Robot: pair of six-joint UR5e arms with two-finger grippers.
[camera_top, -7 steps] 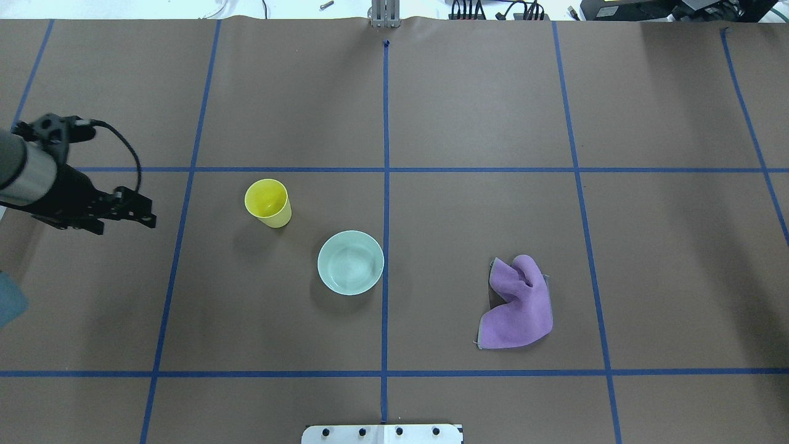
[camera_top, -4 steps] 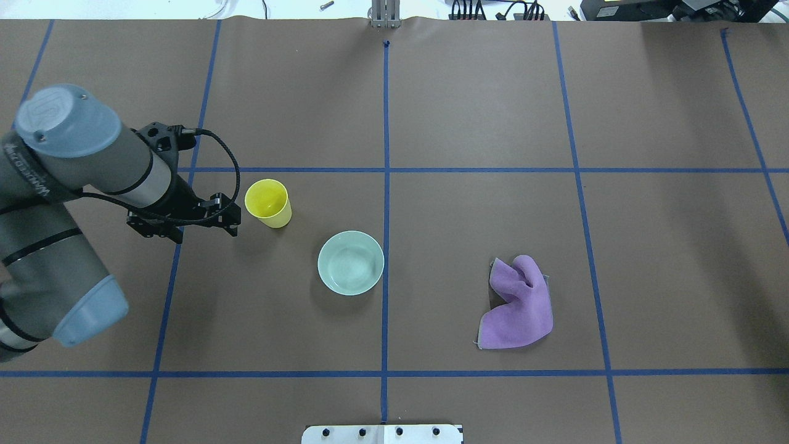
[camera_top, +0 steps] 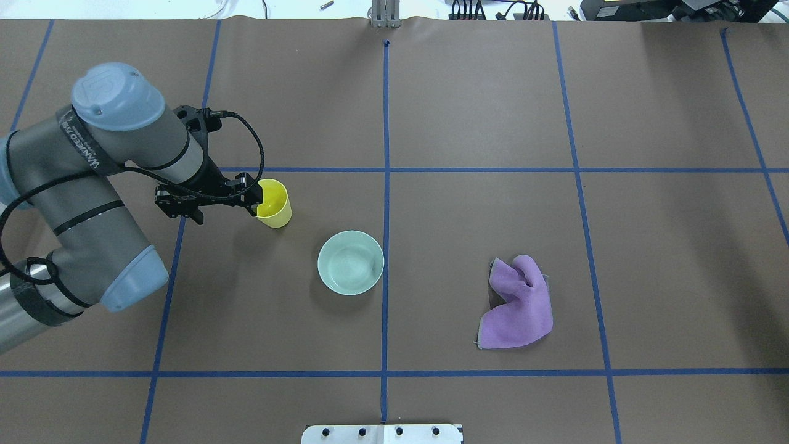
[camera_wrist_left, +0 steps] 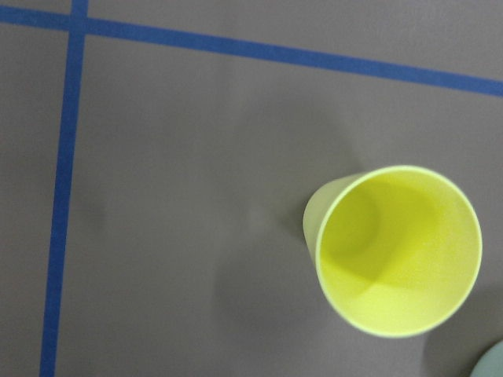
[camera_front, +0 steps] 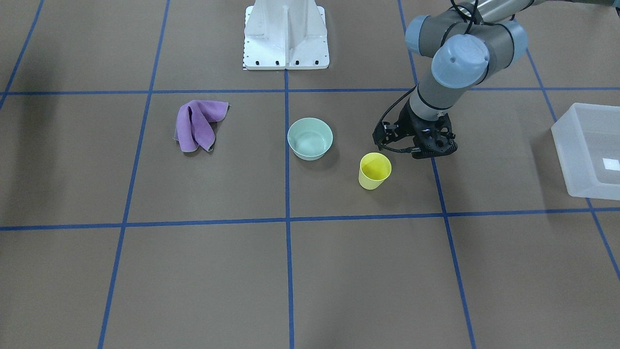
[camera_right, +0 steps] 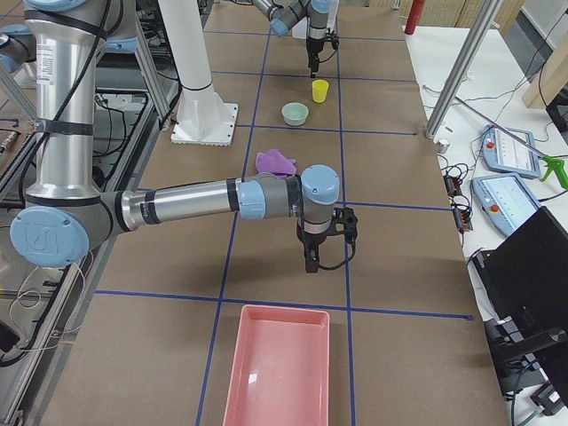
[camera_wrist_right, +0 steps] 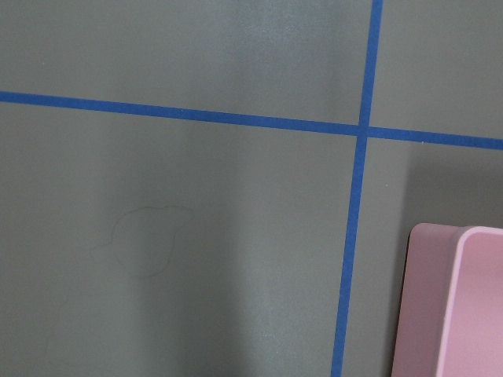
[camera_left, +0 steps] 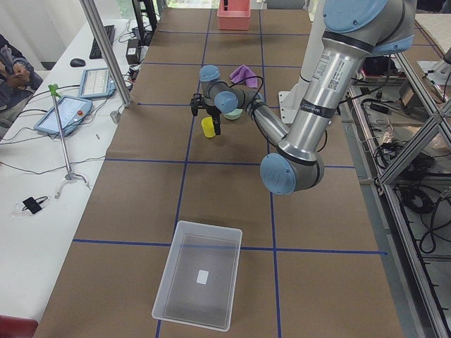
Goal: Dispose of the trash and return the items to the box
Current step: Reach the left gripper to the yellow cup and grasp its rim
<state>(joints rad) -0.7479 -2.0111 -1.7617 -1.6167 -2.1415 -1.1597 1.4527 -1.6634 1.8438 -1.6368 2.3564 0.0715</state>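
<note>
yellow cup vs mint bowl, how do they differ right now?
The yellow cup is narrow and tall; the mint bowl is wider and shallower. Colour: the cup is bright yellow, the bowl pale green. The left tool is right beside the cup, while the bowl stands clear of it. Both sit upright and empty on the brown table.

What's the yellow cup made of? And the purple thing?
The yellow cup looks like smooth, thin plastic: even colour, soft sheen. The purple cloth seems to be soft fabric, since it lies crumpled in folds and looks matte.
</note>
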